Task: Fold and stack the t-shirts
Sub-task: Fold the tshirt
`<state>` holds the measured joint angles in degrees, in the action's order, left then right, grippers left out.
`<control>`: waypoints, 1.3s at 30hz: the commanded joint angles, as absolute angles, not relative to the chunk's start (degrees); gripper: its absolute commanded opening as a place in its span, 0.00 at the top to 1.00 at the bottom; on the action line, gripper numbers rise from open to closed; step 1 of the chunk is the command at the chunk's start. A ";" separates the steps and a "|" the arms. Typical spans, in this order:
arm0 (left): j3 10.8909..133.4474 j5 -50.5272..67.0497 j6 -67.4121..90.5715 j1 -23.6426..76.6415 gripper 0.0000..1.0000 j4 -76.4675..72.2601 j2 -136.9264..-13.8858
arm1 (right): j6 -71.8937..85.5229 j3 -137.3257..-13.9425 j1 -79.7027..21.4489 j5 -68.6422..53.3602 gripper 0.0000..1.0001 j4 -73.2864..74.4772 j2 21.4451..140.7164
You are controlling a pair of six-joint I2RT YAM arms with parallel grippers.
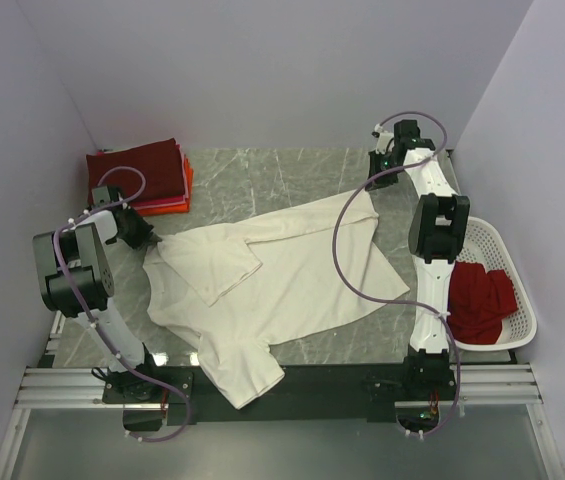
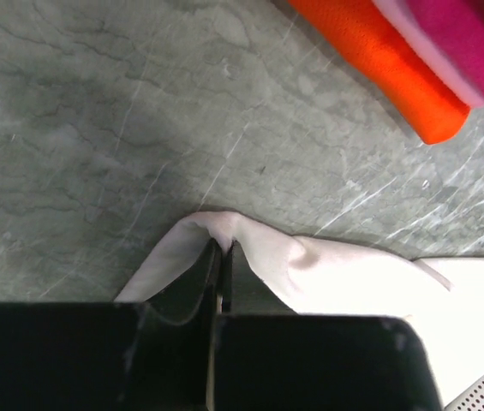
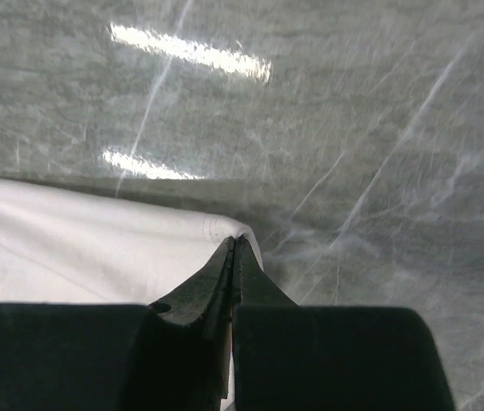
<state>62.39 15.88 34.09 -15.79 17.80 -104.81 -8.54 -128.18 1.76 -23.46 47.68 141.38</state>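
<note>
A large cream-white t-shirt (image 1: pixel 292 285) lies spread and rumpled across the middle of the marble table, one sleeve folded over its chest. My left gripper (image 1: pixel 148 240) is at the shirt's left edge, shut on a pinched-up fold of the cream cloth (image 2: pixel 267 253), with its tips (image 2: pixel 223 245) together. Over at the far right corner of the shirt, my right gripper (image 1: pixel 373 184) is shut on the hemmed corner (image 3: pixel 216 231), its tips (image 3: pixel 235 243) together. A folded stack with a dark maroon t-shirt (image 1: pixel 137 168) on top sits at the back left. Orange (image 2: pixel 379 68) and pink (image 2: pixel 464 43) layers show beneath it.
A white lattice basket (image 1: pixel 524 305) stands at the right edge and holds a crumpled bright red t-shirt (image 1: pixel 480 297). Grey walls close in the left, back and right. The shirt's near sleeve (image 1: pixel 247 375) hangs over the table's front edge by the arm bases.
</note>
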 commanded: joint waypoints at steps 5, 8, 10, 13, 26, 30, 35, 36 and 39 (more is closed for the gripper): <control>63.19 18.54 34.36 -18.19 1.00 14.50 -102.66 | -6.50 -132.62 1.23 -21.89 1.00 43.24 141.59; 63.89 19.33 34.63 -18.19 0.99 14.50 -103.27 | -6.07 -135.34 0.62 -20.66 1.00 43.15 142.90; 64.42 19.60 34.72 -18.19 1.00 14.41 -103.88 | -5.89 -136.40 0.27 -19.52 1.00 42.45 143.43; 65.39 19.60 35.07 -18.28 0.99 14.33 -104.24 | -5.63 -136.32 0.26 -17.49 1.00 40.35 143.88; 65.74 17.67 35.42 -19.25 1.00 13.89 -103.97 | -0.79 -134.83 0.26 -10.55 1.00 30.24 143.53; 66.62 18.02 35.86 -19.25 1.00 13.10 -104.33 | -0.18 -135.70 0.26 -10.81 1.00 28.30 143.70; 68.11 17.76 35.86 -19.25 0.99 12.92 -103.80 | 2.02 -134.13 -1.40 -11.69 1.00 24.79 142.56; 68.29 17.41 35.77 -19.16 0.99 13.09 -103.45 | 2.20 -133.69 -1.58 -11.52 1.00 24.09 141.95; 68.91 16.09 35.42 -19.25 0.82 14.84 -101.00 | 0.80 -134.99 -1.67 -10.03 0.63 25.39 140.89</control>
<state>66.28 18.11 35.64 -18.57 15.35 -104.71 1.54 -133.75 -1.32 -12.93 29.15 144.18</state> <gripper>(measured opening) 0.138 0.302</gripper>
